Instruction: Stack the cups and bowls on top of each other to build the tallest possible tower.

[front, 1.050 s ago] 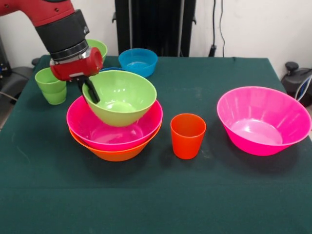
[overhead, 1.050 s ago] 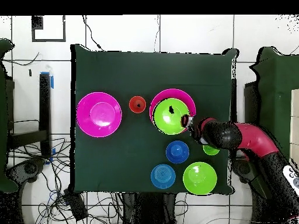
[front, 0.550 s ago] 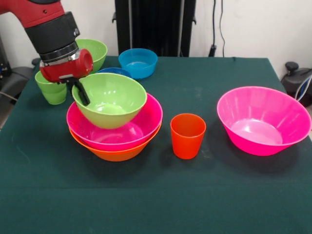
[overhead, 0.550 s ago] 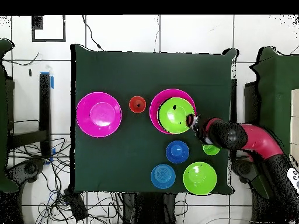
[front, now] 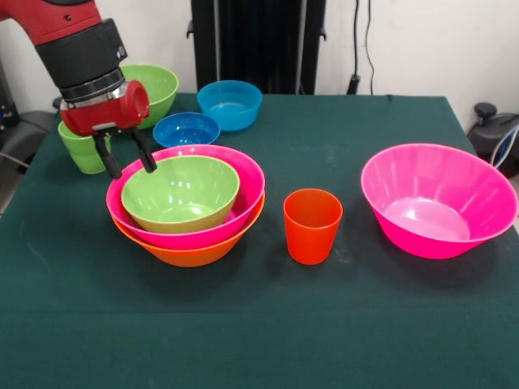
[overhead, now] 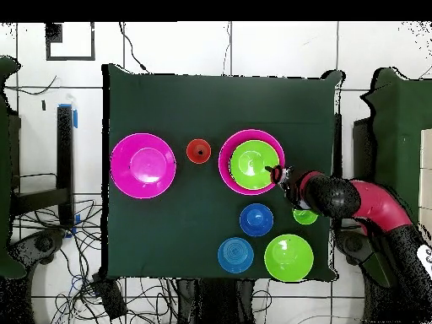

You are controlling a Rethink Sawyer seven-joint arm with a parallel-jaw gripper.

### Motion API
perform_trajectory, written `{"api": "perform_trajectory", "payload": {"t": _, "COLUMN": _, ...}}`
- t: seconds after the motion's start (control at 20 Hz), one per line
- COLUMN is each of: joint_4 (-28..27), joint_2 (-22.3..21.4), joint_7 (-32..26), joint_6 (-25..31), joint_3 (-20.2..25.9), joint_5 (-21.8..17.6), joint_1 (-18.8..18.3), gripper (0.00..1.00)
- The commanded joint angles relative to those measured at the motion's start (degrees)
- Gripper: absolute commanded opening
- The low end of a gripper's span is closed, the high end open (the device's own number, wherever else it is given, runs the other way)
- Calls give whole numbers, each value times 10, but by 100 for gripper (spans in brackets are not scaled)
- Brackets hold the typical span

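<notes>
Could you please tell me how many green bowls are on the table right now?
2. One green bowl sits nested in the pink bowl of the stack, beside the open gripper. The other green bowl stands at the table's back edge, behind the arm. None seems hidden.

Dark green cloth-covered counter (front: 243, 340) fills most of the scene. Black upright frame (front: 258, 44) stands behind its far edge against a white wall (front: 422, 49), black cables (front: 357, 40) hanging down it. From overhead, white tiled floor (overhead: 253, 46) all round, tangled cables (overhead: 59, 253) beside the counter.
</notes>
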Motion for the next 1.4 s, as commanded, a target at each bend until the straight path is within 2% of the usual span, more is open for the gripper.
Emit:
{"api": "perform_trajectory", "payload": {"t": 0.05, "joint_4": 13, "joint_2": 7, "joint_7": -140, "joint_6": 1, "joint_3": -7, "joint_5": -45, "joint_1": 7, "gripper": 100}}
{"api": "perform_trajectory", "payload": {"t": 0.4, "joint_4": 25, "joint_2": 5, "joint_7": -118, "joint_6": -8, "joint_3": -14, "joint_5": -46, "joint_1": 11, "gripper": 100}}
{"api": "perform_trajectory", "payload": {"t": 0.75, "joint_4": 64, "joint_2": -55, "joint_7": -10, "joint_6": -35, "joint_3": -52, "joint_5": -53, "joint_1": 50, "gripper": 100}}
{"api": "perform_trajectory", "payload": {"t": 1.15, "joint_4": 100, "joint_2": -91, "joint_7": 80, "joint_6": -71, "joint_3": -92, "joint_5": -30, "joint_1": 90, "gripper": 100}}
{"api": "perform_trajectory", "payload": {"t": 1.4, "joint_4": 131, "joint_2": -114, "joint_7": 139, "joint_6": -127, "joint_3": -133, "joint_5": -17, "joint_1": 132, "gripper": 100}}
